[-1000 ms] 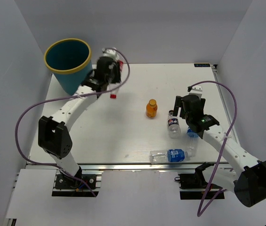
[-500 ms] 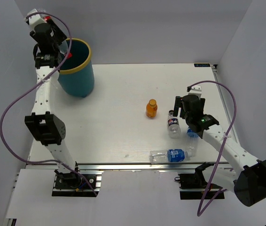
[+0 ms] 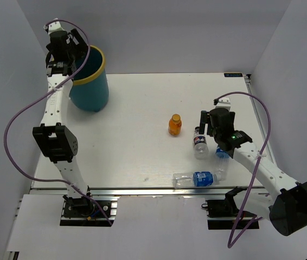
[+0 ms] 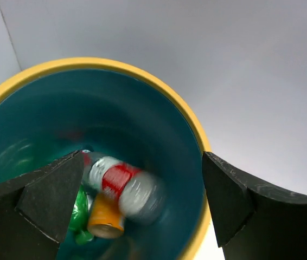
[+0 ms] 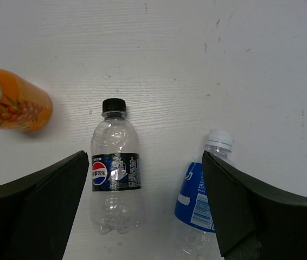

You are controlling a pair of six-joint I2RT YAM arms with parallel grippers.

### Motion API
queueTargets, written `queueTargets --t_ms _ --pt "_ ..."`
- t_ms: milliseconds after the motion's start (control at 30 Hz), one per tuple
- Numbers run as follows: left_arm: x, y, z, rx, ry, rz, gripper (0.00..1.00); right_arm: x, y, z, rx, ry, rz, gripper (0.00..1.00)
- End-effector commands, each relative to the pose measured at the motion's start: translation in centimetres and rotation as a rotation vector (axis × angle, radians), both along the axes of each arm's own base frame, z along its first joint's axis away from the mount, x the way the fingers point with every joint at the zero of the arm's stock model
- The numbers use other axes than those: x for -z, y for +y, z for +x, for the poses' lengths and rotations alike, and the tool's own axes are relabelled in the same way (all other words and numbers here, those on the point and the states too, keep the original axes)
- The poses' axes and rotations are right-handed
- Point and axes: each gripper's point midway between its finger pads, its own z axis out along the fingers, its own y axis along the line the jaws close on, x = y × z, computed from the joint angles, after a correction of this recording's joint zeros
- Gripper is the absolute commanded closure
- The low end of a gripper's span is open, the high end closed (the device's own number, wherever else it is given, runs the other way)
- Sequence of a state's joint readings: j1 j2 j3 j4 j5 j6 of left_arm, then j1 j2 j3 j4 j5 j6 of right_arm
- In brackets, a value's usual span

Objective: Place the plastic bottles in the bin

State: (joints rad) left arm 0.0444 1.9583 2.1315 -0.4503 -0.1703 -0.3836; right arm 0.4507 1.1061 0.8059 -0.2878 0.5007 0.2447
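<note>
My left gripper [image 3: 73, 47] hangs open over the bin [image 3: 102, 64], a teal bucket with a yellow rim [image 4: 159, 89]. Below my left gripper [image 4: 142, 181], a clear bottle with a red label [image 4: 123, 187] is blurred inside the bin, free of the fingers, above an orange bottle [image 4: 106, 218] and a green one [image 4: 79, 208]. On the table lie an orange bottle [image 3: 175, 124], a dark-blue-label bottle [image 3: 200, 145], a blue-label bottle [image 3: 221, 157] partly under the right arm, and another [image 3: 197, 179] near the front. My right gripper [image 3: 208, 123] hovers open over the dark-label bottle [image 5: 115, 184] and the white-capped one [image 5: 202, 200].
White walls close in the table on the left, back and right. The bin stands at the table's far left corner. A metal rail [image 3: 142, 190] runs along the near edge between the arm bases.
My left arm swung from beside the bin to above its mouth, opened, and let the red-label bottle drop inside. The right arm barely moved.
</note>
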Motion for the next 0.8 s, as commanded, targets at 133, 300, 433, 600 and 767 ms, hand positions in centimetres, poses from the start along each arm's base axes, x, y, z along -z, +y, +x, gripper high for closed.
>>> queueTargets --t_ms 133,300,433,600,767 --pt "-4.7 -6.4 -7.5 0.201 -0.091 0.048 0.02 -2.9 2.8 0.7 -0.169 -0.088 0.069 0.11" --pt "-0.6 -11.0 -12.9 0.264 -0.067 0.077 0.02 -2.7 5.2 0.8 -0.273 -0.097 0.060 0.11" --pt "8.6 -15.5 -16.8 0.484 0.038 -0.013 0.02 -1.3 6.1 1.2 -0.284 -0.024 0.010 0.11" --pt "13.4 -21.2 -20.4 0.684 0.103 0.008 0.02 -0.8 5.9 1.3 -0.232 -0.017 0.033 0.11" --pt "17.4 -25.2 -22.5 0.793 0.206 0.080 0.02 -0.1 5.8 0.7 -0.212 0.012 0.056 0.11"
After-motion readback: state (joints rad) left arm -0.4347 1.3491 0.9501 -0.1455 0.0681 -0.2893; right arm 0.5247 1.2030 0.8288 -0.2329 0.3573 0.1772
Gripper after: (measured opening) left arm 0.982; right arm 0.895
